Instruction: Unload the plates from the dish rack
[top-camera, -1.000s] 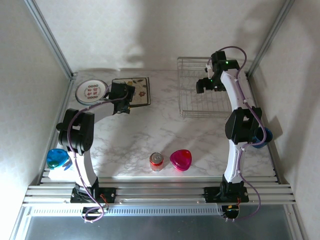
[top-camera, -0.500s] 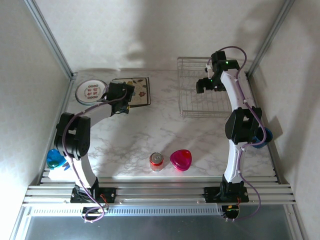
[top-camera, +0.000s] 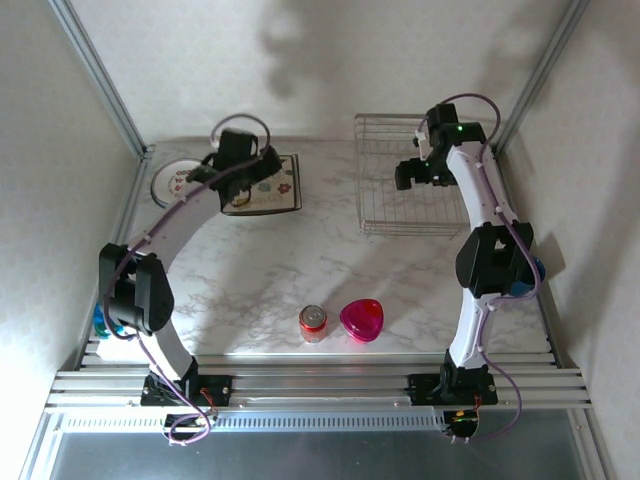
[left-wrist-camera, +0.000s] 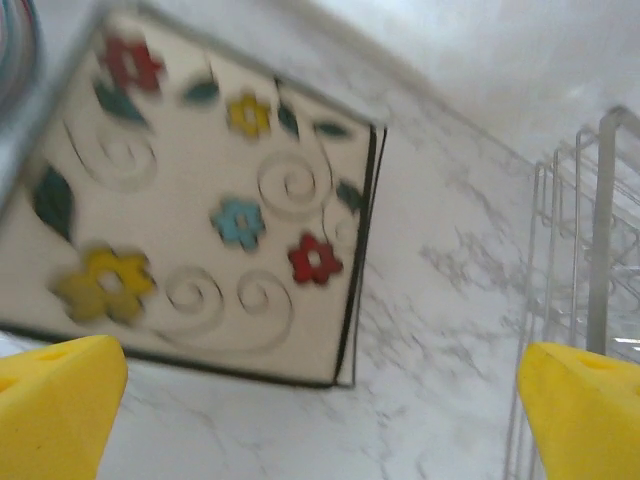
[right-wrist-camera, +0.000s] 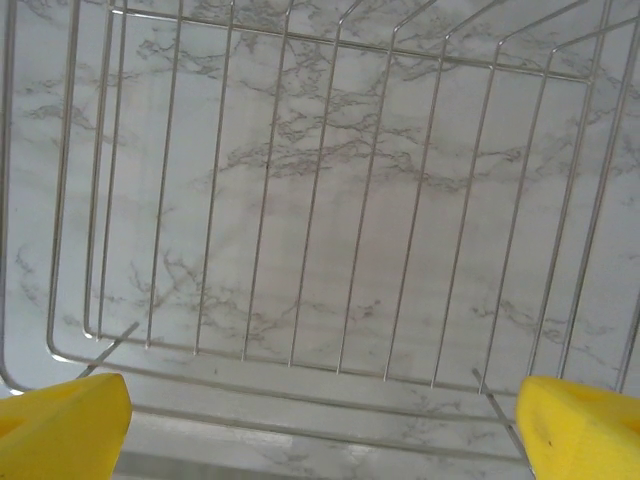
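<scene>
Left claw (top-camera: 248, 165) spread wide and holding nothing, hovering over a square flowered plate (top-camera: 275, 190) flat on the bench (top-camera: 300, 270) at upper left, round plate (top-camera: 162, 186) just beside it, right claw (top-camera: 412, 173) spread wide, holding nothing, above the wire dish rack (top-camera: 385, 210) at upper right

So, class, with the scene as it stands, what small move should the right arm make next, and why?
Probably lift the right pincer up and back from the dish rack. Through its wires I see bare table and no plate inside. The square plate and round plate already lie on that table, and the left pincer, like the right, stands open and empty.
</scene>
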